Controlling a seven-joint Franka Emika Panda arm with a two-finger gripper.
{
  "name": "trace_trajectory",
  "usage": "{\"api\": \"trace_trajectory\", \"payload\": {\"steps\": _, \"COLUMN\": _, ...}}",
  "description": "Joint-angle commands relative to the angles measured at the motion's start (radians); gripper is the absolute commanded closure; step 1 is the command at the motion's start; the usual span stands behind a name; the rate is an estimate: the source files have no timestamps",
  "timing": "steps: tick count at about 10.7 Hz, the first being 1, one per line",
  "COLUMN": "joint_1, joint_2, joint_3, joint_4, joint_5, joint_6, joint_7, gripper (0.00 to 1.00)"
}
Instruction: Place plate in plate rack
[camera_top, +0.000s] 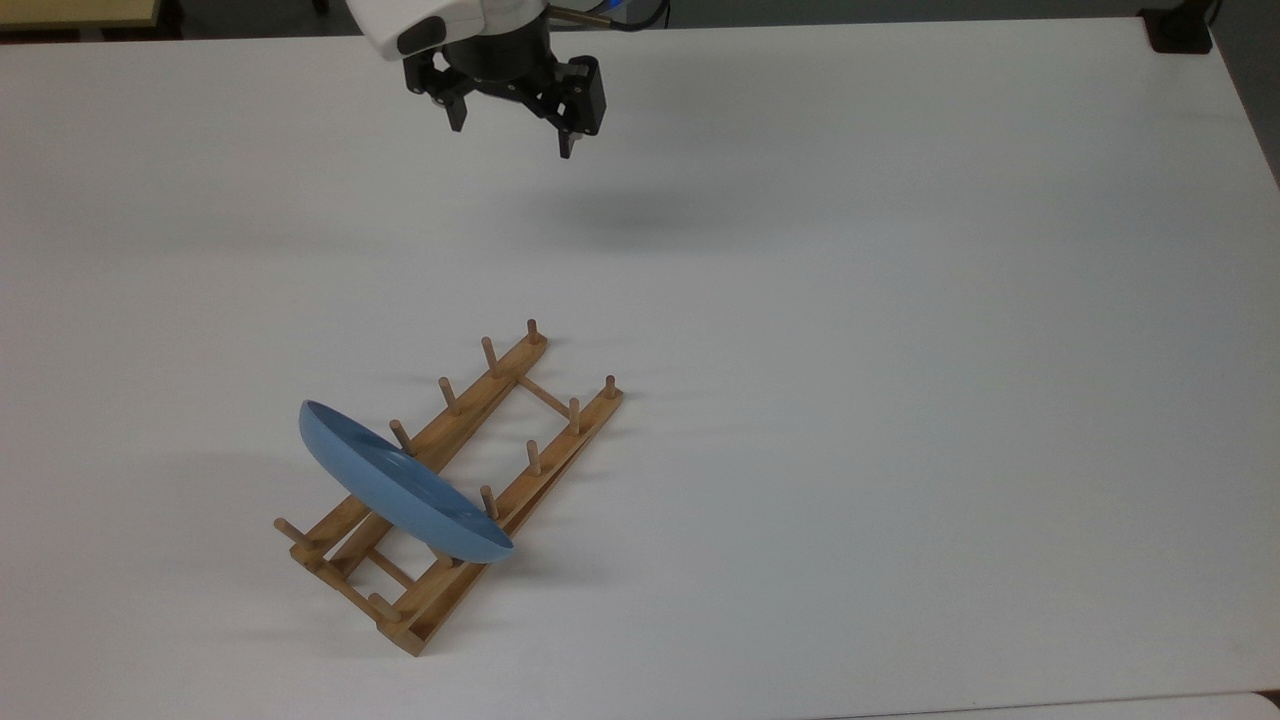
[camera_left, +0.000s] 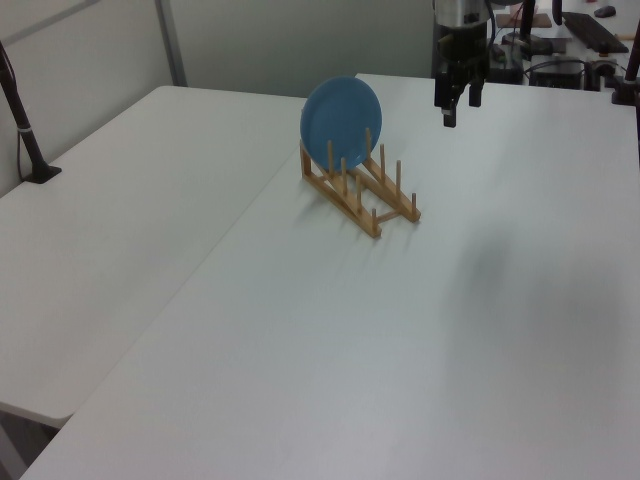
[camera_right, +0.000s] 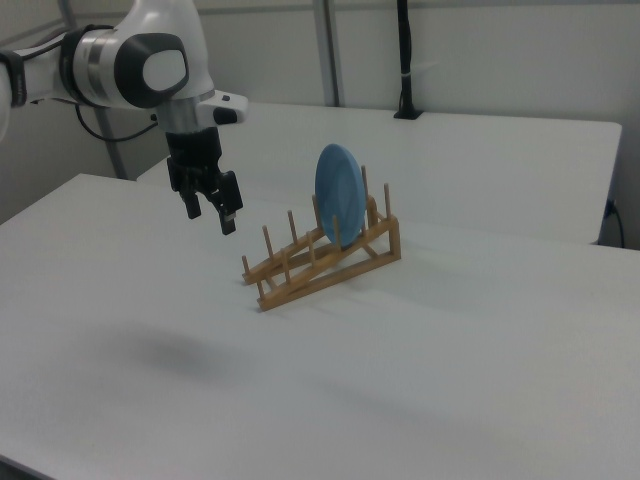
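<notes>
Plate stands on edge between pegs of the rack; placement looks complete. Gripper hangs at rack's 12 o'clock in the top view, jaws apart, empty

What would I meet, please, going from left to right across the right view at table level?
The gripper, jaws open, then the low free end of the plate rack, then the plate standing upright near the rack's raised end.
</notes>
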Motion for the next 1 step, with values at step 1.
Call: {"api": "trace_trajectory", "payload": {"steps": 1, "joint_1": -0.009, "joint_2": -0.027, "joint_3": 0.007, "joint_4": -0.024, "joint_5": 0.016, "joint_6": -0.01, "joint_7": -0.028, "gripper": 0.0}}
